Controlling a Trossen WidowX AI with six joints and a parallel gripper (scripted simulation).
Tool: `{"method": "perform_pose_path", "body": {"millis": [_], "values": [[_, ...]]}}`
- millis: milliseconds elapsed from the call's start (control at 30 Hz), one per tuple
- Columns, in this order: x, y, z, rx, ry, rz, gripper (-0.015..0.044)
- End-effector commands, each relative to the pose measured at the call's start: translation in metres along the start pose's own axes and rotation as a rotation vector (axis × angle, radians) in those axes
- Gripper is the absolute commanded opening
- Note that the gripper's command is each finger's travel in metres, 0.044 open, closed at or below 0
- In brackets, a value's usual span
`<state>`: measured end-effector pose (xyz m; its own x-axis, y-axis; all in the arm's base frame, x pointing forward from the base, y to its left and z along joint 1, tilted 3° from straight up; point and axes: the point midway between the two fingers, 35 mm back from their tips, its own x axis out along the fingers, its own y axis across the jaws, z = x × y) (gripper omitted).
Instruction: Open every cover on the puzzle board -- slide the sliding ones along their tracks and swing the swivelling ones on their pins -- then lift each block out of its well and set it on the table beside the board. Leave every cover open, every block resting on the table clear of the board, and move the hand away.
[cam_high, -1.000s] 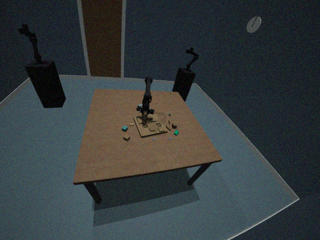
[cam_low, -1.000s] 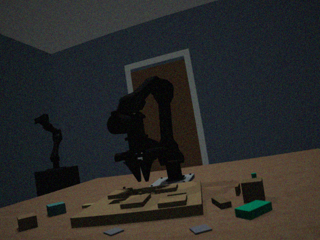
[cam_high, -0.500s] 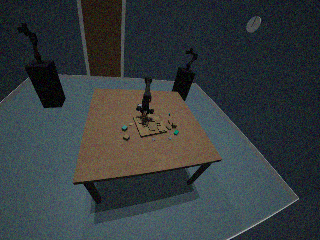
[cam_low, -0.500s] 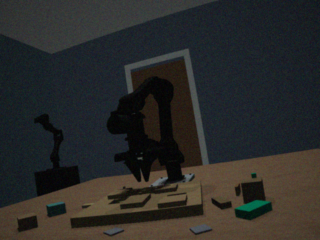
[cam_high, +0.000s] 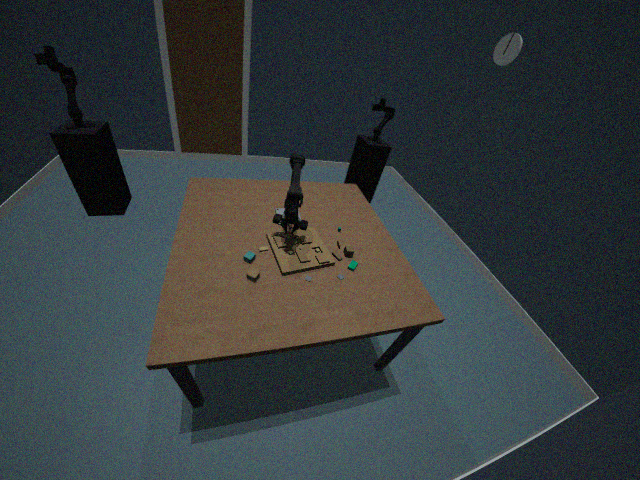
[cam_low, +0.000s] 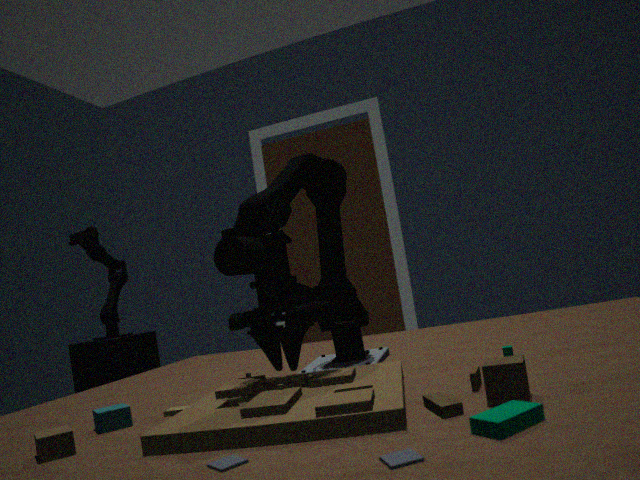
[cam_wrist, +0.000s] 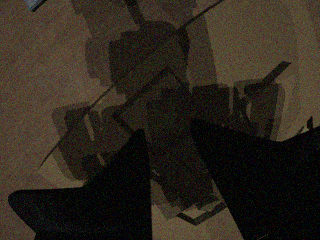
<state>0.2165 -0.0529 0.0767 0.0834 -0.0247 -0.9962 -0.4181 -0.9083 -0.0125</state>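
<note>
The wooden puzzle board (cam_high: 308, 268) (cam_low: 273, 435) lies flat on the table. Raised covers show on it, among them one at the front middle (cam_low: 271, 401), one at the front right (cam_low: 344, 403) and one farther back (cam_low: 330, 378). A small square opening (cam_high: 317, 250) shows near the board's right side. My gripper (cam_low: 286, 368) (cam_wrist: 168, 126) is partly open and empty, pointing down above the back part of the board. In the wrist view dark outlines and the arm's shadow lie below the fingertips. Whether any well there holds a block is too dark to tell.
Left of the board lie a teal block (cam_high: 249, 256) (cam_low: 112, 417), a wooden block (cam_high: 253, 275) (cam_low: 54, 445) and a thin tan piece (cam_high: 263, 249). Right are a green block (cam_high: 353, 265) (cam_low: 506, 418), a brown block (cam_low: 505, 382) and smaller pieces. Grey tiles (cam_low: 227, 462) (cam_low: 401, 458) lie in front.
</note>
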Motion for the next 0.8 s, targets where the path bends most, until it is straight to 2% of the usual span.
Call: {"method": "perform_pose_path", "body": {"millis": [0, 767], "values": [[0.005, 0.000, 0.001, 0.002, -0.007, 0.001, 0.0144], [0.019, 0.001, 0.001, 0.002, -0.007, 0.001, 0.0144]]}}
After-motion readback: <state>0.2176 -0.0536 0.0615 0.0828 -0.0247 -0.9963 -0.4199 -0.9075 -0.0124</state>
